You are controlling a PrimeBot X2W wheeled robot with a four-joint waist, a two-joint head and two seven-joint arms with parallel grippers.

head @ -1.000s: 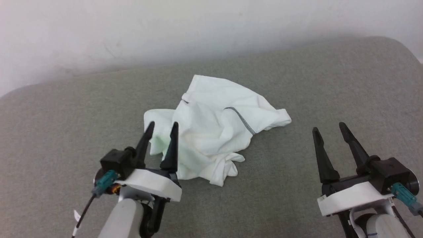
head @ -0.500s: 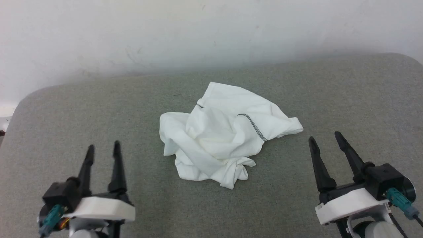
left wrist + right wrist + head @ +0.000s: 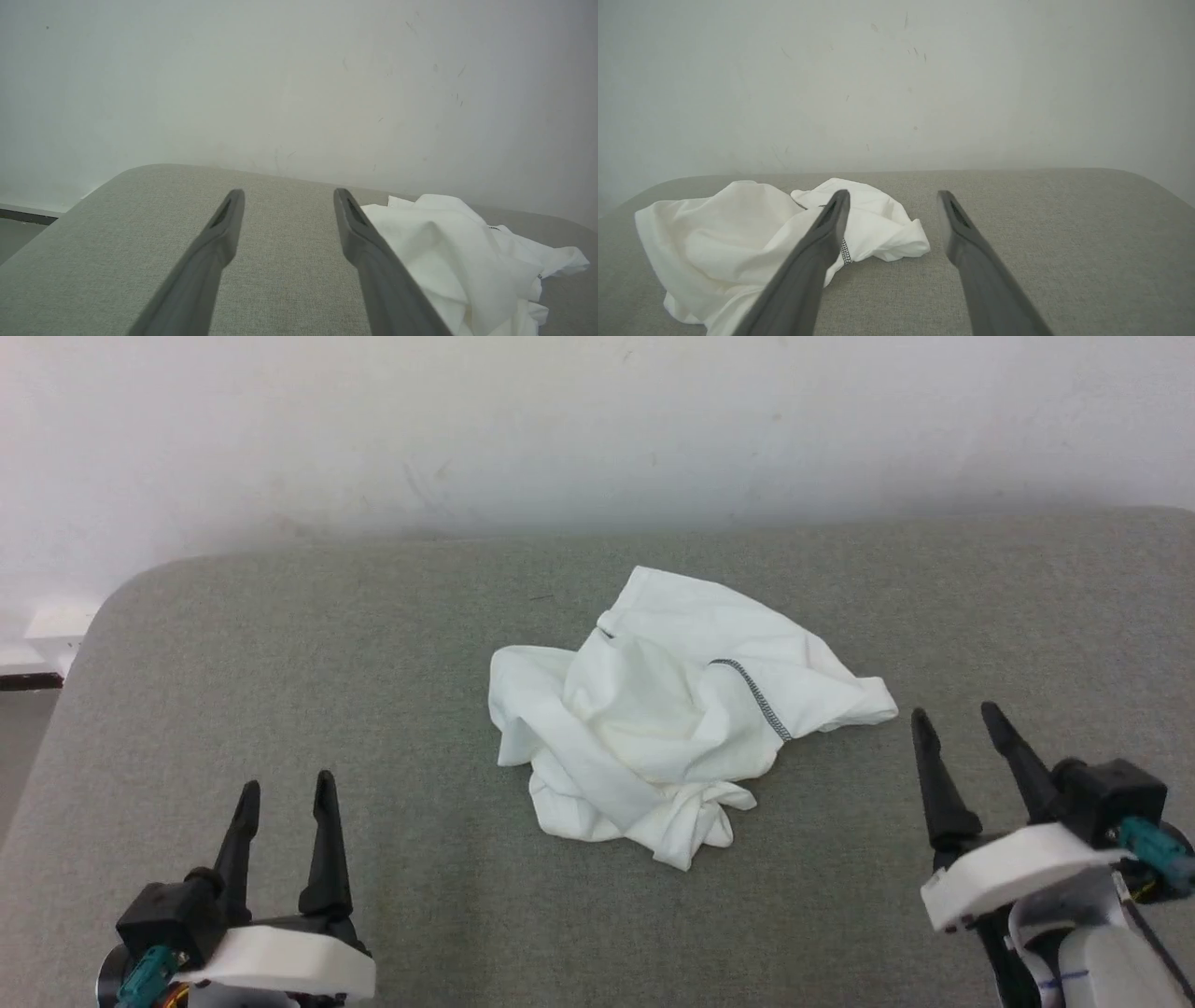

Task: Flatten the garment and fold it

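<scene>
I see the garment (image 3: 653, 728) crumpled in a white heap at the middle of the grey fabric-covered desk (image 3: 280, 663). Its dark zigzag seam (image 3: 761, 700) faces up on its right side. My left tool (image 3: 288, 784) sits at the near left, well apart from the heap, fingers spread and empty. My right tool (image 3: 954, 711), also spread and empty, is near the heap's right tip.

You'll find the garment (image 3: 672, 728) at centre frame, lying on the surface (image 3: 373, 644). The left gripper (image 3: 288, 784) sits lower left, well apart from it; the right gripper (image 3: 954, 711) sits lower right, near its right tip. The wall (image 3: 560, 420) spans the top.
</scene>
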